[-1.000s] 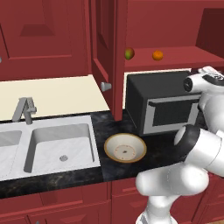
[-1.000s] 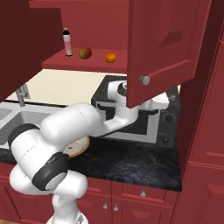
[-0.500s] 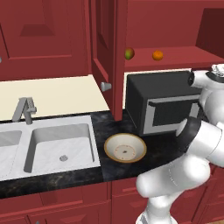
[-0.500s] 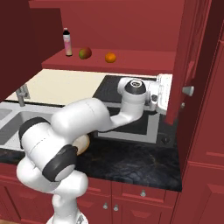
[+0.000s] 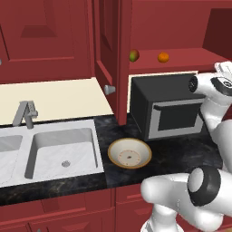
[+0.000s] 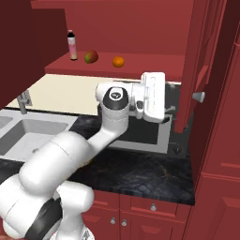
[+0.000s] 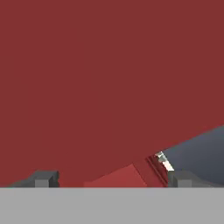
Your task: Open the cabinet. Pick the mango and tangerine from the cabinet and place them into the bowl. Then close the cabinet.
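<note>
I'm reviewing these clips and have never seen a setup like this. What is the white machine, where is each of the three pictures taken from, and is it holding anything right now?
The white machine is a jointed robot arm on a drivable base, in a rendered kitchen. Two pictures come from cameras on the base, behind the arm to its left and right, looking forward over the counter. The third comes from a camera on the hand, looking along the claw; its two dark fingertips stand far apart with nothing between them, so it is open and holds nothing. That view faces red wood up close.

The cabinet stands open. On its shelf sit the mango, the tangerine and a small bottle. On the dark counter are an empty bowl and a microwave, with a sink to the left.
</note>
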Controlling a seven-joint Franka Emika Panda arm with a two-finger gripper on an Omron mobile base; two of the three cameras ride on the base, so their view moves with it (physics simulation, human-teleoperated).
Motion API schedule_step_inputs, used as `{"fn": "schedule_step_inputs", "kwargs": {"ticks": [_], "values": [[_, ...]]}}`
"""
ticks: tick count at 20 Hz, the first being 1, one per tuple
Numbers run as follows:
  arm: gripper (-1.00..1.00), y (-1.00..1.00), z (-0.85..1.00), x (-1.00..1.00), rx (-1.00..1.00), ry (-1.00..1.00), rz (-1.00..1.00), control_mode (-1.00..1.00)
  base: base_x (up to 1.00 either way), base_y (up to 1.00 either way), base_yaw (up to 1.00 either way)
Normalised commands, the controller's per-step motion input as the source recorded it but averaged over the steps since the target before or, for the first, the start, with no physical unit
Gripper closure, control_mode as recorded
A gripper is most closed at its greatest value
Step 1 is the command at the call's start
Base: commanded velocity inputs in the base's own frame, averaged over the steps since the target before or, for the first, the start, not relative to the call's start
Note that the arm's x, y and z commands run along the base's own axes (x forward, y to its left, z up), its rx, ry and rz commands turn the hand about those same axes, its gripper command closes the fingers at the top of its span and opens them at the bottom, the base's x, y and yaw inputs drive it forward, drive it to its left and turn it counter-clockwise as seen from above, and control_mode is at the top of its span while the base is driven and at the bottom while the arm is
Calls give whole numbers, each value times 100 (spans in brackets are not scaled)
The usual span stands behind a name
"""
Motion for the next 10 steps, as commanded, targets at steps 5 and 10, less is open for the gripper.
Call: {"fn": "schedule_step_inputs", "kwargs": {"ticks": [5, 10], "values": [[-100, 25, 85, -67, 0, 0, 36, -100, 0, 0, 0], [-100, 31, 41, -67, -1, 7, 43, -100, 0, 0, 0]]}}
